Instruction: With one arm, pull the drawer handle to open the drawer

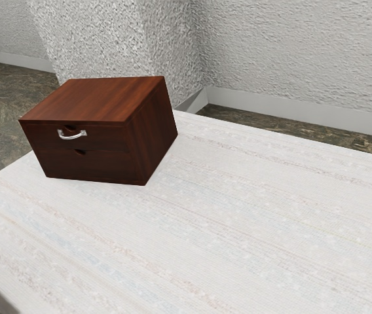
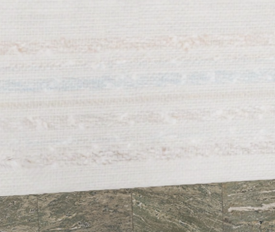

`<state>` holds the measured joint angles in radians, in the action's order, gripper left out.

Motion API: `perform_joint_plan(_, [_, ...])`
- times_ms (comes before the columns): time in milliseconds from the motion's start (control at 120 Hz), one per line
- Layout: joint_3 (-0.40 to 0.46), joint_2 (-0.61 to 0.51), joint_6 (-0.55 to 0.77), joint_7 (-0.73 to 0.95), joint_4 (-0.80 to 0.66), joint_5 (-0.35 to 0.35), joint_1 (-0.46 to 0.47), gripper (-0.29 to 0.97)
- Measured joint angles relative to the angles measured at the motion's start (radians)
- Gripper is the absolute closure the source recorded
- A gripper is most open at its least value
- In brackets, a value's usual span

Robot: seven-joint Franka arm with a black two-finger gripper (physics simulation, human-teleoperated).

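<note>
One wooden cabinet (image 1: pixel 107 98) on worktop (image 1: pixel 251 222); two drawers, upper drawer (image 1: pixel 107 136) with one metal handle (image 1: pixel 72 134). Pincer state: cannot tell.

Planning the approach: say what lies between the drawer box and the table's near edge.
Nothing; the exterior view shows bare table between the drawer box and that edge.

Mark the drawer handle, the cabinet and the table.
drawer handle (image 1: pixel 72 137): exterior view, middle of the silver bar.
cabinet (image 1: pixel 101 99): exterior view, its top face.
table (image 1: pixel 258 222): exterior view, bare surface.
</note>
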<state>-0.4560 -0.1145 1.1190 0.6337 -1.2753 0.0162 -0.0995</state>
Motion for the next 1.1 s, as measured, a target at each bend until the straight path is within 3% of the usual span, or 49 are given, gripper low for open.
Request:
perform_joint_plan(167, [-0.021, -0.002, 0.124, 0.183, -0.005, -0.032, -0.006, 0.00])
perform_joint_plan(317, [0.023, -0.006, 0.174, 0.308, 0.001, -0.076, 0.012, 0.00])
perform_joint_plan(525, [-0.027, 0.058, 0.177, 0.440, -0.009, -0.073, -0.027, 0.00])
perform_joint_plan(825, [-0.051, 0.054, 0.167, 0.586, -0.102, -0.071, 0.017, 0.00])
perform_joint_plan(983, [-0.040, -0.064, 0.190, 0.644, -0.216, 0.014, 0.002, 0.00])
perform_joint_plan(1100, [-0.044, -0.090, 0.232, 0.681, -0.248, 0.086, 0.021, 0.00])
